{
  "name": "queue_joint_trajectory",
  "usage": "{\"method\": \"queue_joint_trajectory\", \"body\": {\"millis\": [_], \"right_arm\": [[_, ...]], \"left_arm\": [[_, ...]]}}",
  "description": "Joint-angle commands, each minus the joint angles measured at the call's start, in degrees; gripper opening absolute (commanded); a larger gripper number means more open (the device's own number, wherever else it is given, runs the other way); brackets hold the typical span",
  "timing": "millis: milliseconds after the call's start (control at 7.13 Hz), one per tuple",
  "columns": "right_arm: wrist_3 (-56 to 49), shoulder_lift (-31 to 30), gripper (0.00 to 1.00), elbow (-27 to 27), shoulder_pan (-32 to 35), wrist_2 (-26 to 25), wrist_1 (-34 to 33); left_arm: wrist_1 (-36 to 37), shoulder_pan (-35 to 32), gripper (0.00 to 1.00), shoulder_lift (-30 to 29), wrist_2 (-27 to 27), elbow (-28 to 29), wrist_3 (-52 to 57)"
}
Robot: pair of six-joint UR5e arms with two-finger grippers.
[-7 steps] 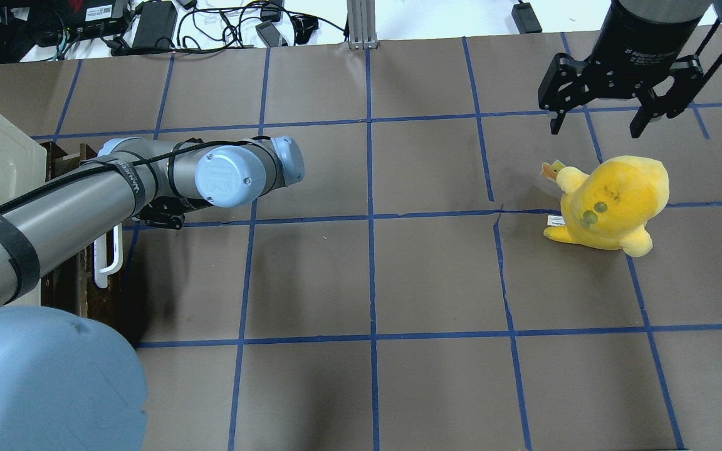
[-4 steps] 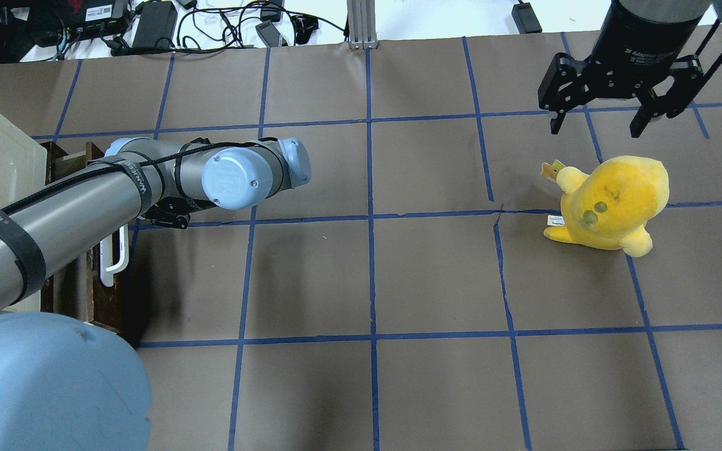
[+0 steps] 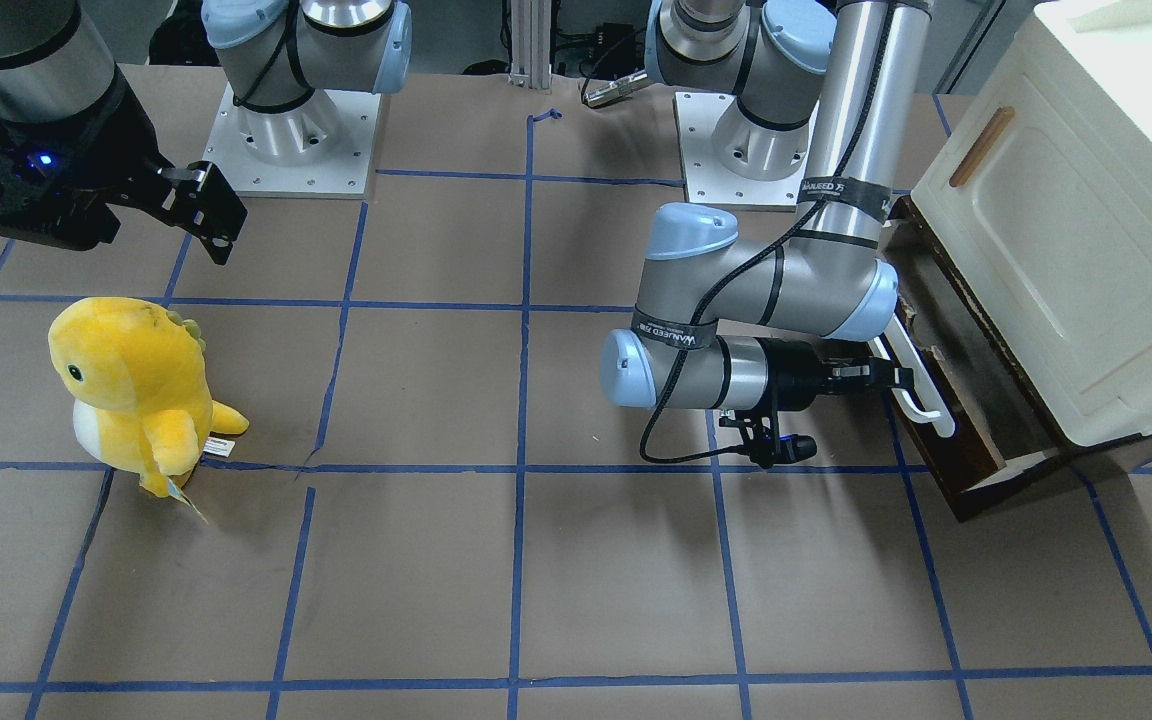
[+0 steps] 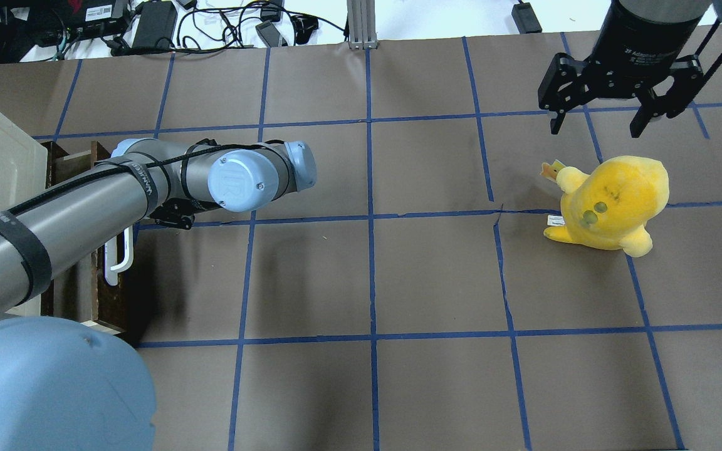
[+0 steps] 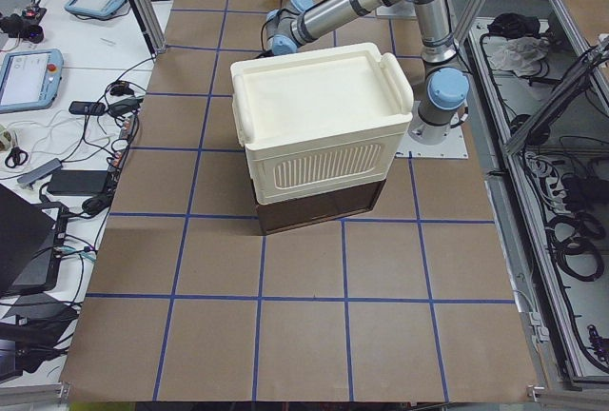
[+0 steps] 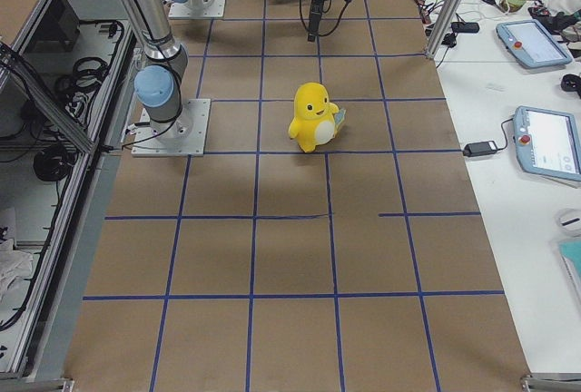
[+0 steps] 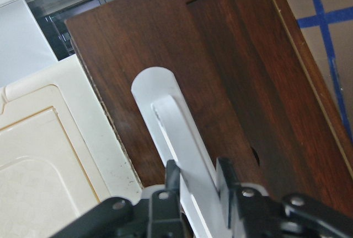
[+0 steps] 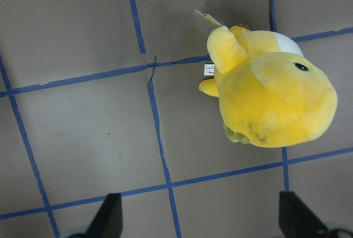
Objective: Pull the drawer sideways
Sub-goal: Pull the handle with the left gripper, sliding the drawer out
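Observation:
The drawer (image 3: 958, 445) has a dark brown front and a long white bar handle (image 3: 921, 385). It sticks out a little from under the cream-white cabinet (image 3: 1066, 220). My left gripper (image 7: 196, 180) is shut on the white handle (image 7: 174, 128), its fingers on either side of the bar. In the overhead view the drawer front (image 4: 101, 294) and handle (image 4: 116, 257) show below my left arm, which hides the gripper. My right gripper (image 4: 596, 125) is open and empty, high above the far right of the table.
A yellow plush toy (image 4: 612, 203) stands on the table's right side, just below my right gripper; it also shows in the right wrist view (image 8: 270, 95). Cables and power bricks (image 4: 154, 22) lie beyond the table's far edge.
My left arm has moved to the right in the overhead view with the handle in its grip. The drawer front has come out further from the cabinet. The right arm has not moved.

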Motion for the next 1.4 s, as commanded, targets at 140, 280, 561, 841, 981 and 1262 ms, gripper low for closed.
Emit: {"method": "queue_joint_trajectory", "body": {"millis": [140,280,561,841,981,1262], "right_arm": [[0.0,0.0,1.0,0.0,0.0,0.0,0.0],[0.0,0.0,1.0,0.0,0.0,0.0,0.0],[0.0,0.0,1.0,0.0,0.0,0.0,0.0],[0.0,0.0,1.0,0.0,0.0,0.0,0.0],[0.0,0.0,1.0,0.0,0.0,0.0,0.0],[0.0,0.0,1.0,0.0,0.0,0.0,0.0]], "left_arm": [[-0.2,-0.9,0.16,0.0,0.0,0.1,0.1],[-0.2,-1.0,0.16,0.0,0.0,0.1,0.2],[-0.2,-1.6,0.16,0.0,0.0,0.1,0.2],[-0.3,-1.7,0.16,0.0,0.0,0.1,0.5],[-0.3,-2.1,0.16,0.0,0.4,0.2,0.6],[-0.3,-2.3,0.16,0.0,0.8,0.2,0.6]]}}
